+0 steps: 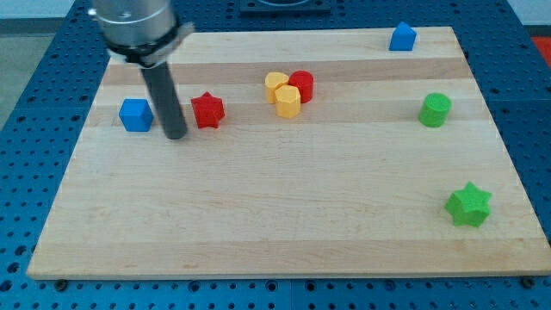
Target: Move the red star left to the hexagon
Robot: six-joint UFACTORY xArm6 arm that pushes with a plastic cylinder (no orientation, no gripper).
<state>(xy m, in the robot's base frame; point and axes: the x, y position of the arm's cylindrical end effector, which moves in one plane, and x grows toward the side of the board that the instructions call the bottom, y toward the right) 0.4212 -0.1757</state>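
The red star (207,110) lies on the wooden board at the upper left. My tip (175,135) rests on the board just left of the star and slightly below it, close to its left edge. A blue hexagon-like block (135,114) sits to the left of my tip, so the rod stands between that block and the star. Further right, a yellow hexagon (288,101) touches another yellow block (275,85) and a red cylinder (302,85).
A blue house-shaped block (402,37) sits near the top right edge. A green cylinder (435,109) is at the right. A green star (468,205) is at the lower right. The board (275,232) lies on a blue perforated table.
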